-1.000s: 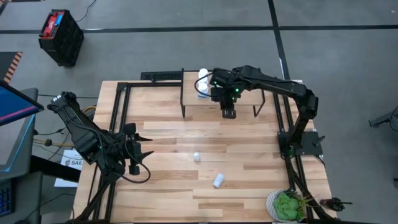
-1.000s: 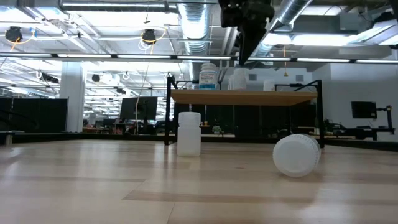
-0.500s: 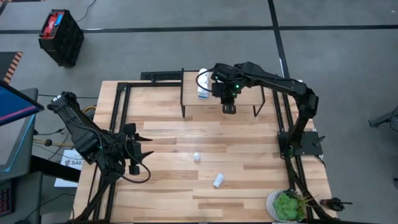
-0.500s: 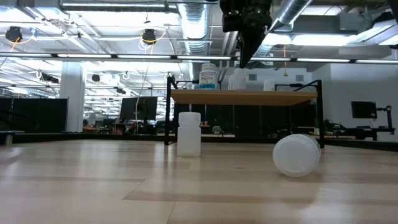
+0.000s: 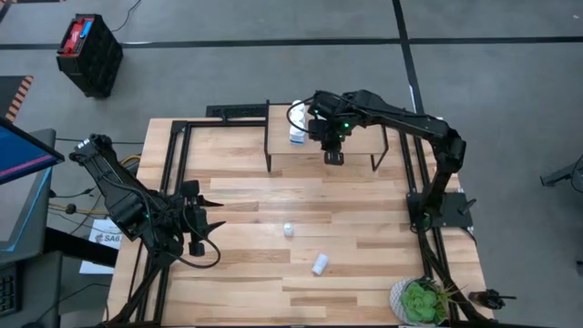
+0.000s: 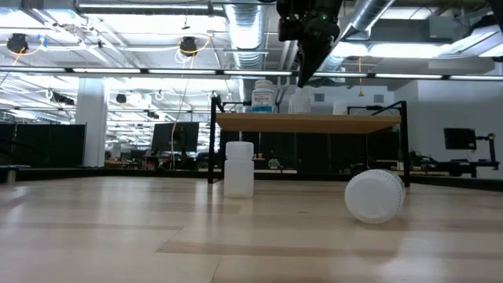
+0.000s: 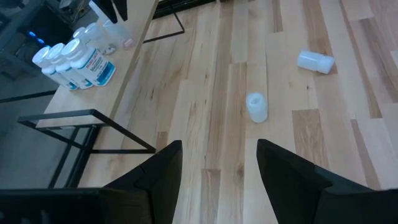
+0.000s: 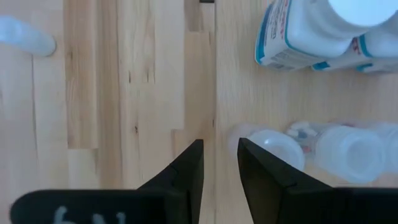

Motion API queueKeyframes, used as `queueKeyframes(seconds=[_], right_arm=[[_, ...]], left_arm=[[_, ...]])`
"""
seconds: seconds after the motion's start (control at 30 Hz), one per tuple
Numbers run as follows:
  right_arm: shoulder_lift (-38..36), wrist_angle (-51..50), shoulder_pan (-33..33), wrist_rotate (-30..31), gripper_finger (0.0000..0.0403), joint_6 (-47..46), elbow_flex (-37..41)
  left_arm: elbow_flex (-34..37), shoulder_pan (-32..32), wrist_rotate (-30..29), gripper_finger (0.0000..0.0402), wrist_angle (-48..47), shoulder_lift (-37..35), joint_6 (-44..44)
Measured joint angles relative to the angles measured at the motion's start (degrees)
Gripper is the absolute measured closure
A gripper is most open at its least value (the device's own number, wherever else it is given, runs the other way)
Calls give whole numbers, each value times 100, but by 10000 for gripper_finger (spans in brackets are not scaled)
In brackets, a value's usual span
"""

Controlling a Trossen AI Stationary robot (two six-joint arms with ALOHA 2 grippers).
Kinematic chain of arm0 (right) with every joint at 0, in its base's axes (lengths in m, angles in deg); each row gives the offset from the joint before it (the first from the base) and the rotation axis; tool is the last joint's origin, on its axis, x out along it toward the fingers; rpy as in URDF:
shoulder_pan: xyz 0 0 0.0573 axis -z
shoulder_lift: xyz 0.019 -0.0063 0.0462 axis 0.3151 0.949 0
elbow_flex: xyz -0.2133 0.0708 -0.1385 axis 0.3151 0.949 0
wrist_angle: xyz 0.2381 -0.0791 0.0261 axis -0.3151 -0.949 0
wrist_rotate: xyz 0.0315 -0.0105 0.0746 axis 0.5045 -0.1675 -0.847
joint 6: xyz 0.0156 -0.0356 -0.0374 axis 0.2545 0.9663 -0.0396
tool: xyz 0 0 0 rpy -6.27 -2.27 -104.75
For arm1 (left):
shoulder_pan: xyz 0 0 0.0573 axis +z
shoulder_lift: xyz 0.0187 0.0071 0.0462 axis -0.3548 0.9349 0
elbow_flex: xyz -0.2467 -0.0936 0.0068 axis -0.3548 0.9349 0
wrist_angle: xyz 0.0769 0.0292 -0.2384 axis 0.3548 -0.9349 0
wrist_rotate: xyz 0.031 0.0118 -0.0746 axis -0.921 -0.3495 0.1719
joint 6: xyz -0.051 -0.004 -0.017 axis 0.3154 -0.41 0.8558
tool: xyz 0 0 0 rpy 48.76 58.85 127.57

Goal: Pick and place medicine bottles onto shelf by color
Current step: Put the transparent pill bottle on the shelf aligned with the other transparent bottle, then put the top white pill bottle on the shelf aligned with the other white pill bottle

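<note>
The shelf [image 5: 310, 150] stands at the table's far middle, with a light wooden top [image 6: 306, 122] on black legs. White bottles with blue labels [image 8: 311, 31] and translucent bottles [image 8: 273, 146] stand on it near its far left corner. One white bottle [image 5: 288, 229] stands upright on the table. Another [image 5: 320, 264] lies on its side nearer the front. My right gripper [image 5: 333, 155] hangs above the shelf, pointing down, empty, with a narrow gap between its fingers [image 8: 221, 168]. My left gripper [image 5: 214, 214] waits open and empty at the table's left.
A potted green plant [image 5: 421, 301] sits at the table's near right corner. Black frame rails run along the left [image 5: 178, 173] and right [image 5: 424, 182] sides. Bare wood lies between the shelf and the two loose bottles.
My right gripper has gone a little toward the table's far edge, over the shelf top, still pointing down. The bottles have kept still.
</note>
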Motion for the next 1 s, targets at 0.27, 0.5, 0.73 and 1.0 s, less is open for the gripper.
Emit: queueKeyframes(seconds=[0.27, 0.5, 0.73, 1.0], right_arm=[[-1, 216, -2, 216, 282, 133, 0], [-2, -123, -157, 319, 282, 59, -457], [-35, -1982, -843, 299, 282, -513, -1524], [-1111, -1999, -1649, 146, 282, -1200, -1087]], left_arm=[[0, 0, 0, 207, -1, 0, 0], [0, 0, -2, 207, 0, 0, 0], [0, 149, -891, 207, 346, 0, 2], [-2, 1456, 503, 207, 1536, 478, -473]])
